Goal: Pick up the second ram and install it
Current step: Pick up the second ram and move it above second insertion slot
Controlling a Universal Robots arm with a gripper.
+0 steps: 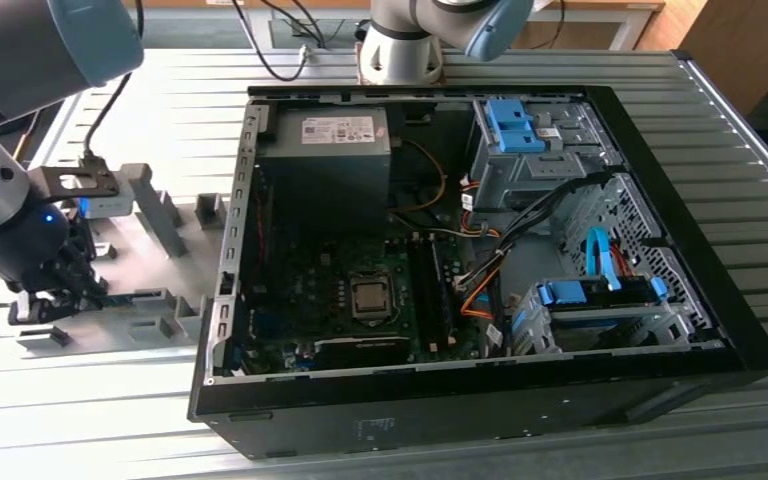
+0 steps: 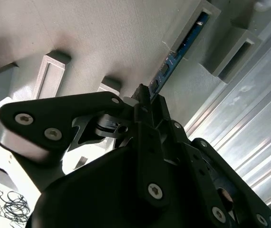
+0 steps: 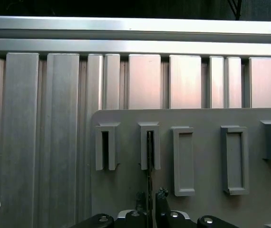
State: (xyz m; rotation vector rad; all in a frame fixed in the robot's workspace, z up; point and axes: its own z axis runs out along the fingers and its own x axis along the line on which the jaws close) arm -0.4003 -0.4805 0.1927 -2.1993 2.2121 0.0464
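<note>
The second ram [image 3: 150, 178] is a thin dark board standing on edge in a slot of the grey fixture plate [image 3: 202, 118]. In the second wrist view its blue-green face [image 2: 174, 58] runs from a fixture block down into my gripper [image 2: 150, 96]. My gripper [image 3: 150, 197] straddles the stick's near end, one black fingertip [image 3: 161, 194] pressed to each side, shut on it. The exterior view has my gripper [image 1: 45, 298] low over the fixture [image 1: 157, 312] at the exterior view's left. The ram still sits in its slot.
An open black computer case [image 1: 704, 330] lies to the exterior view's right of the fixture, with the motherboard's long black slots [image 1: 427, 290] near its middle, a power supply [image 1: 324, 160] and drive cages with blue clips [image 1: 584, 295]. Ribbed aluminium table [image 3: 35, 118] surrounds the fixture.
</note>
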